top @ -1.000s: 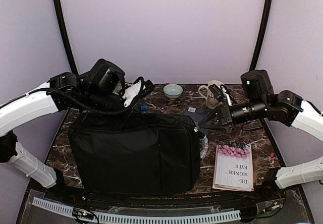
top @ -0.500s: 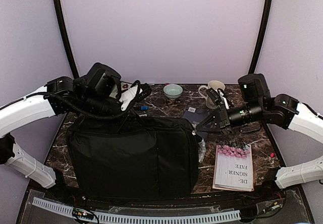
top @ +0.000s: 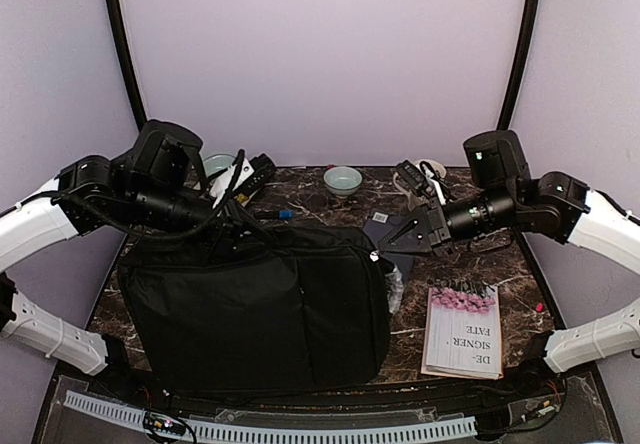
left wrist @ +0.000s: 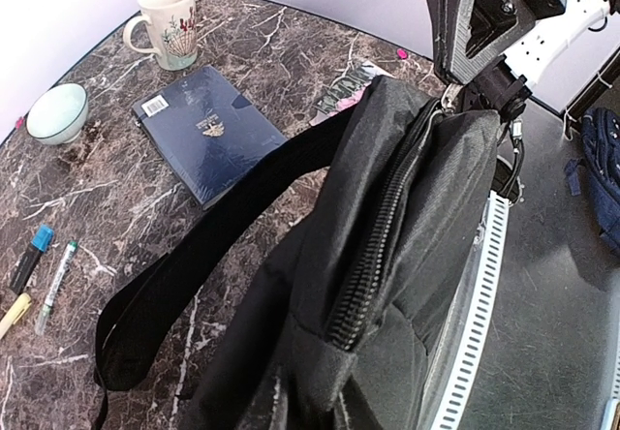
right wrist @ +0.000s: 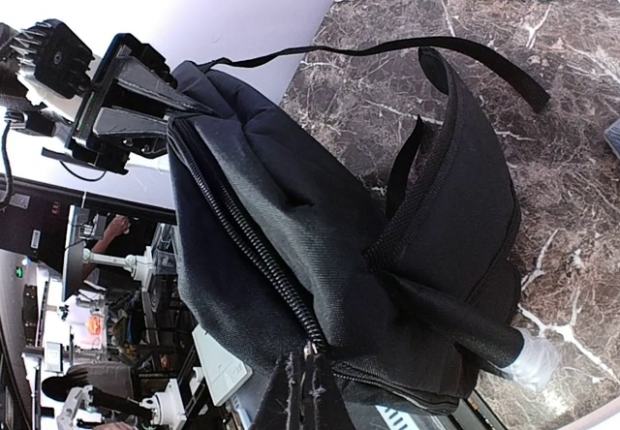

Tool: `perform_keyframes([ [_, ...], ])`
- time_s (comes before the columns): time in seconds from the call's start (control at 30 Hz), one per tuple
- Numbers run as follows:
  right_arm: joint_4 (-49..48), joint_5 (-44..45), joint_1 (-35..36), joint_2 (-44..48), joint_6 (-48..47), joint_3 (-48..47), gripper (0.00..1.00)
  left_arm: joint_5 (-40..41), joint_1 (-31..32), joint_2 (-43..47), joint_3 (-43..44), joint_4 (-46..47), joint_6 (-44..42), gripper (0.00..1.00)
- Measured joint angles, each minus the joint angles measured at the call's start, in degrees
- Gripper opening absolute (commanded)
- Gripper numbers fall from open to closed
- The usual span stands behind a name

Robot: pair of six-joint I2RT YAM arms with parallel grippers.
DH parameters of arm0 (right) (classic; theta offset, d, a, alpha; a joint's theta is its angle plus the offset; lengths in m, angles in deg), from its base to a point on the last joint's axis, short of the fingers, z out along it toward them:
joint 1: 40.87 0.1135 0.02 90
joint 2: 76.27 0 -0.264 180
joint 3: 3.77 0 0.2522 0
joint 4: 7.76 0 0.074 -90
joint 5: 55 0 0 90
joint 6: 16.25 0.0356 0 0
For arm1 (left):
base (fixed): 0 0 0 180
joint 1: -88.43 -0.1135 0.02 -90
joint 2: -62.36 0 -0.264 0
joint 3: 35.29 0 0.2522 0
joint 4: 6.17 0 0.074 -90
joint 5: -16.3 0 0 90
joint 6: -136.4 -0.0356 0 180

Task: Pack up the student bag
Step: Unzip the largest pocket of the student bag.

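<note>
The student bag (top: 255, 304) is a big black soft backpack that fills the middle of the table, with its zipper line (left wrist: 383, 246) running along the raised top edge. My right gripper (top: 402, 238) is shut on the zipper pull (right wrist: 312, 351) at the bag's right end. It shows as grey fingers (left wrist: 475, 23) in the left wrist view. My left gripper (top: 252, 171) is near the middle of the bag's top edge. In the right wrist view its fingers (right wrist: 145, 106) are slightly open at the fabric there. A loose strap (left wrist: 194, 265) trails onto the table.
A dark blue notebook (left wrist: 208, 130) lies behind the bag's right end, with a mug (left wrist: 170, 23) and a pale bowl (top: 343, 180) near the back wall. Pens (left wrist: 39, 265) lie behind the bag. A pink and white book (top: 463, 329) sits at the front right.
The left arm has pulled back to the left, and the bag has slid left with it. The right gripper has followed leftward, still on the zipper pull.
</note>
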Motion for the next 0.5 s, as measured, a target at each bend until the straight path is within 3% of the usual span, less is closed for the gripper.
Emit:
perform_keyframes([
  [0.17, 0.8, 0.2, 0.4, -1.0, -0.7, -0.5, 0.0, -1.1, -0.1, 1.3, -1.8, 1.2, 0.4, 0.28],
  [0.5, 2.8, 0.5, 1.8, -3.4, -2.4, -3.3, 0.0, -2.4, -0.1, 5.3, -3.5, 0.9, 2.1, 0.75],
])
